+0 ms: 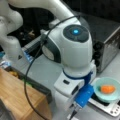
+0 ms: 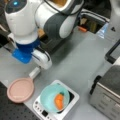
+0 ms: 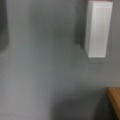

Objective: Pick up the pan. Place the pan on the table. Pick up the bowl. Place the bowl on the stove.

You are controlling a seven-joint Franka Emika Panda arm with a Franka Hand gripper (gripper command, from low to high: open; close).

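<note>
The dusty-pink pan (image 2: 20, 89) lies flat on the grey table (image 2: 82, 57) at a front view's lower left, its short white handle (image 2: 34, 72) pointing up-right. That handle (image 3: 98, 29) also shows in the wrist view's upper right. The teal bowl (image 2: 53, 97) with an orange item (image 2: 59, 100) inside sits on the white stove (image 2: 71, 101); bowl (image 1: 107, 90) and stove (image 1: 110, 107) also appear at a front view's lower right. My gripper (image 2: 40, 66) hangs just above the pan handle; its fingers are hidden by the hand, and nothing shows in its grasp.
A silver toaster oven (image 2: 106, 93) stands at a front view's right, also seen behind the arm (image 1: 107, 47). A light wooden block (image 1: 18, 96) sits at a front view's lower left, its corner (image 3: 115, 100) in the wrist view. A black tray edge (image 2: 111, 53) lies right.
</note>
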